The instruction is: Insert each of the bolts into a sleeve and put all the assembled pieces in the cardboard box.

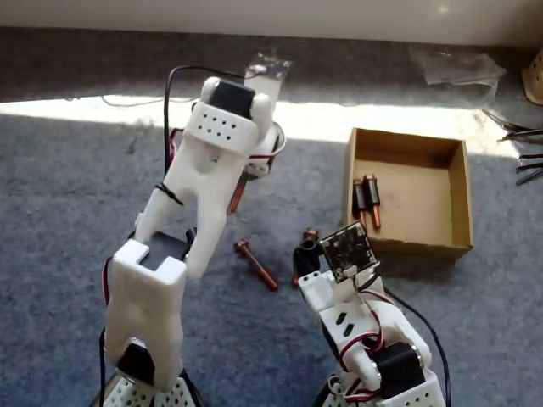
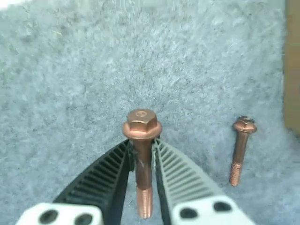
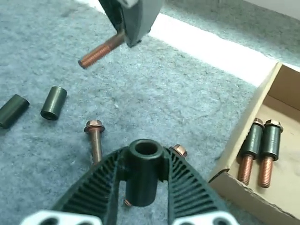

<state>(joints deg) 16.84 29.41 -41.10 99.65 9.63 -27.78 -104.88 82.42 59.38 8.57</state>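
Observation:
My left gripper point(image 2: 142, 143) is shut on a copper bolt point(image 2: 142, 159), held above the grey carpet with its hex head toward the wrist camera. In the high view that gripper point(image 1: 243, 180) hangs left of the cardboard box point(image 1: 407, 141). My right gripper point(image 3: 145, 157) is shut on an upright black sleeve point(image 3: 142, 176), its bore open upward, low near the box's front corner point(image 1: 304, 254). The held bolt's threaded end point(image 3: 100, 52) points down and to the left, farther off. Two assembled pieces point(image 3: 262, 149) lie in the box point(image 3: 233, 186).
Two loose black sleeves point(image 3: 54, 102) point(image 3: 13, 110) lie on the carpet. One loose bolt point(image 1: 256, 264) lies between the arms, and another point(image 3: 179, 151) lies just beyond my right fingers. Tools and a plastic bag sit at the far right.

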